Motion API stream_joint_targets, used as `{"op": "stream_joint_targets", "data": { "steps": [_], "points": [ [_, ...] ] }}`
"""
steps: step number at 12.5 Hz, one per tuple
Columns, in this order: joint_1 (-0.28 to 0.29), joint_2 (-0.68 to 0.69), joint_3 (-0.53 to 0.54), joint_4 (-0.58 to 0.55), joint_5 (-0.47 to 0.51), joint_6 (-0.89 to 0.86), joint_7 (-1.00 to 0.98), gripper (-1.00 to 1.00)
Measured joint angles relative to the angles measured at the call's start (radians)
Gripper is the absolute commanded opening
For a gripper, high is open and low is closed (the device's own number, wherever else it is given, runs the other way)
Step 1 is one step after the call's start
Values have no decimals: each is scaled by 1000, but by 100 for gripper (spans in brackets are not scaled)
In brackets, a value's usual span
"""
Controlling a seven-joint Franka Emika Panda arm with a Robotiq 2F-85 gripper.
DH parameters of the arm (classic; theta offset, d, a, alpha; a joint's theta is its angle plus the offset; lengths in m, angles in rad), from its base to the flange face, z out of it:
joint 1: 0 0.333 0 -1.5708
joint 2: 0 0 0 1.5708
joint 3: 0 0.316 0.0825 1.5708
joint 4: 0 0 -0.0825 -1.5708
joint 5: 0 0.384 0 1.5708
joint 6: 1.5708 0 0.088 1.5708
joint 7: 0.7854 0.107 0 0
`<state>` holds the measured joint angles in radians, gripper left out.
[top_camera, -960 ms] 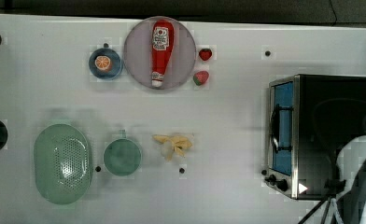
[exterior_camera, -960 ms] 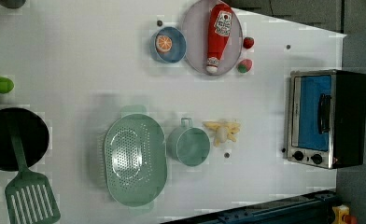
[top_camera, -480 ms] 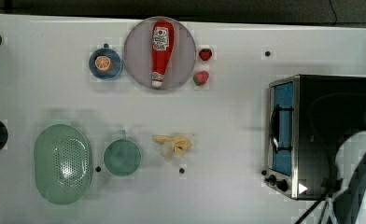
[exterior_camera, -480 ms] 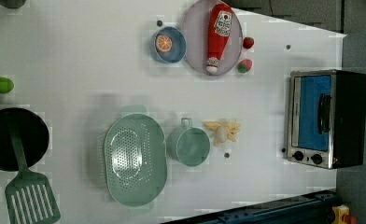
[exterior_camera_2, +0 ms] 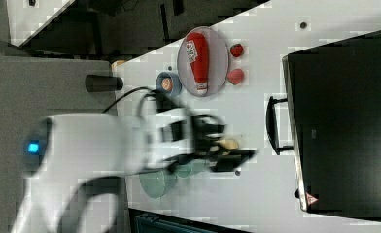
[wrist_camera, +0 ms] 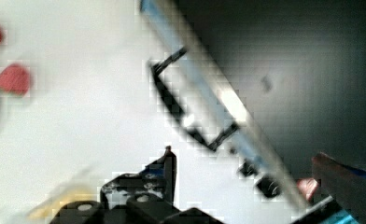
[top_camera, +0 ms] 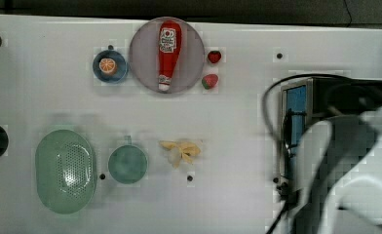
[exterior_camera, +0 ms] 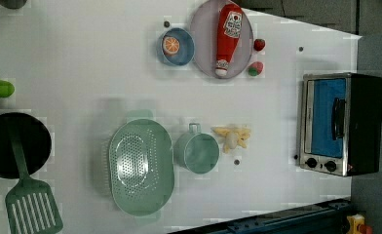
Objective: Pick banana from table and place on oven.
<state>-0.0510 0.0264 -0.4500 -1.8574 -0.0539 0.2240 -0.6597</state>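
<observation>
Almost nothing is reading clearly here. The red ketchup bottle point(top_camera: 167, 52) is carrying a white label with dark marks near its top — lying on the round plate point(top_camera: 145, 68) at about twelve o'clock on the table point(top_camera: 228, 136) in the top view — but the lettering is staying too small to make out. In the left view the same label is showing as a white patch with blurred print. In the right view a small red-and-white triangular sign point(exterior_camera_2: 311, 199) is sitting at a corner of the oven point(exterior_camera_2: 344, 121), toward five o'clock in that picture; its symbol is not legible.
</observation>
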Motion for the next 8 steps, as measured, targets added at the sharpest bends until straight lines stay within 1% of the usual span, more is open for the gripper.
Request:
{"op": "stream_joint_targets", "data": {
  "steps": [4,8],
  "points": [
    [42,-163,212,18,-8,-163,333,100],
    [60,-281,397,59,-5,-232,606,100]
  ]
}}
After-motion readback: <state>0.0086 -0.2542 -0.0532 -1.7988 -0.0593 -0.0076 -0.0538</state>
